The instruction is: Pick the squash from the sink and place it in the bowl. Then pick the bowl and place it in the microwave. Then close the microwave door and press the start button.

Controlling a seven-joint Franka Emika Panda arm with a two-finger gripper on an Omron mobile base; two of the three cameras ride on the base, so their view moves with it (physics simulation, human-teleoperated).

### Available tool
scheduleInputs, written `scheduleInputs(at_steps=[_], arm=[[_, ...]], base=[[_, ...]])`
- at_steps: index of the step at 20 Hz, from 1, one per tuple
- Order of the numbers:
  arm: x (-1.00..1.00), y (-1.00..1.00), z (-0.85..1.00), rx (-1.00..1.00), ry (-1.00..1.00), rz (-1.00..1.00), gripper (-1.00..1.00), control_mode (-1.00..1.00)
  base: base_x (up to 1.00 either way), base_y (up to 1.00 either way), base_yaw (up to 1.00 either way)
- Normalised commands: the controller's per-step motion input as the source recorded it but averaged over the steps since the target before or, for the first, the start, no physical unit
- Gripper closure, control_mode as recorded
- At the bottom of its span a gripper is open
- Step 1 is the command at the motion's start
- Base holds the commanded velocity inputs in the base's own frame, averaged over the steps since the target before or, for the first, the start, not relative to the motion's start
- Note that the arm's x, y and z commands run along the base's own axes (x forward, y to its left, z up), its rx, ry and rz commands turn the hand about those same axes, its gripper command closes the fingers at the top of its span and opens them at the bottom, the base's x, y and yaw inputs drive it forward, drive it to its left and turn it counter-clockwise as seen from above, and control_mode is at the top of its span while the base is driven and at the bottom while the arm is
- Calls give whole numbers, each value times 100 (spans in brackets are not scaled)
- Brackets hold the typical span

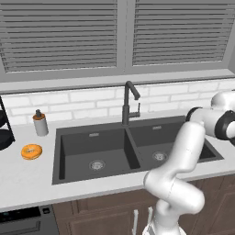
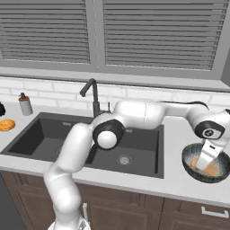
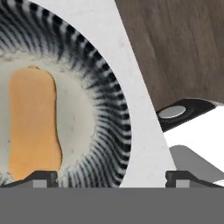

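My gripper (image 3: 112, 177) hangs just over the bowl (image 2: 196, 169) on the right end of the counter (image 2: 179, 130), fingers spread wide and holding nothing. I see the squash (image 3: 34, 122) lying inside the bowl. Left is the sink (image 2: 139, 150), and far left a donut (image 1: 31, 151).

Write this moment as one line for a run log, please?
squash: lying in bowl | fingers: open above bowl | sink: no squash | next: lift bowl
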Motion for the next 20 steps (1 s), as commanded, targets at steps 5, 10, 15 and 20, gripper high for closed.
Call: scheduleInputs(at_steps=[5, 10, 15, 20], arm=[[-21, 61, 24, -8, 0, -5, -100, -100], [-7, 47, 15, -7, 0, -13, -100, -100], [-13, 2, 20, -3, 1, 8, -100, -100], [0, 39, 2, -16, 1, -14, -100, -100]], base=[[0, 0, 0], [0, 0, 0], [0, 0, 0], [0, 0, 0]])
